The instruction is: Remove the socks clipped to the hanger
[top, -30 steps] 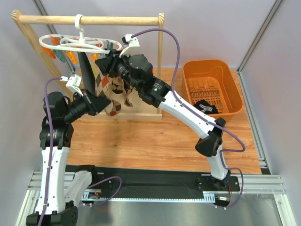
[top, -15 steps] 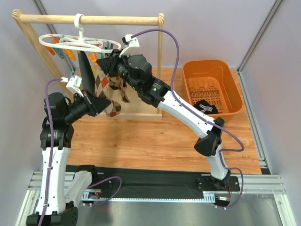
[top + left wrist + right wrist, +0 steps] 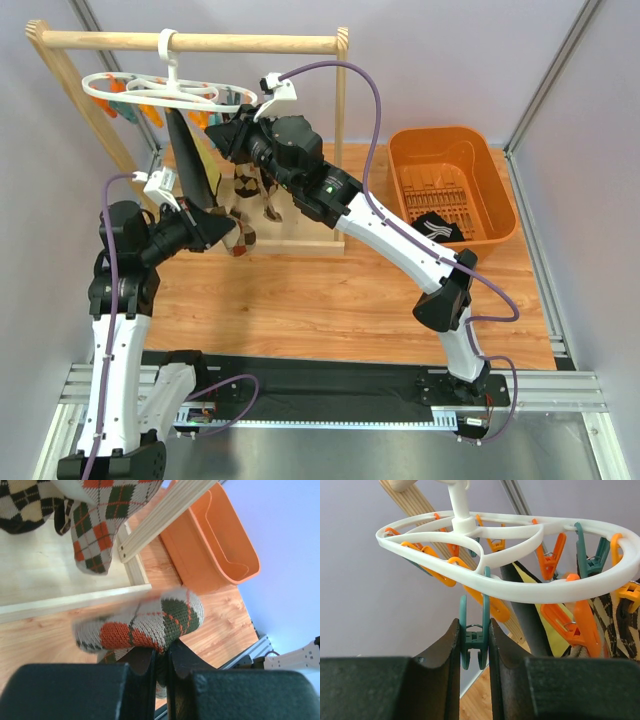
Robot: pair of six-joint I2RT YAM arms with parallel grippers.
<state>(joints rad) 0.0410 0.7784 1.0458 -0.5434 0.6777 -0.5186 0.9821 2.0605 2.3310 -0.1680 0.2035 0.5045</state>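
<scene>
The left gripper (image 3: 161,652) has its jaws pinching the rounded end of an argyle sock (image 3: 150,622), held low in front of the wooden rack (image 3: 250,43). The right gripper (image 3: 472,625) is pressed onto a teal clip (image 3: 473,639) under the white hanger (image 3: 462,524), where more socks (image 3: 245,190) hang. A black sock (image 3: 437,226) in the orange basket (image 3: 400,150) bears a white mark too small to read.

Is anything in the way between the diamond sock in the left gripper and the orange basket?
Yes. The right arm, clamped on a teal clip, stretches across that path, and the wooden frame's right post stands there too. The left gripper pinches the argyle sock.
</scene>
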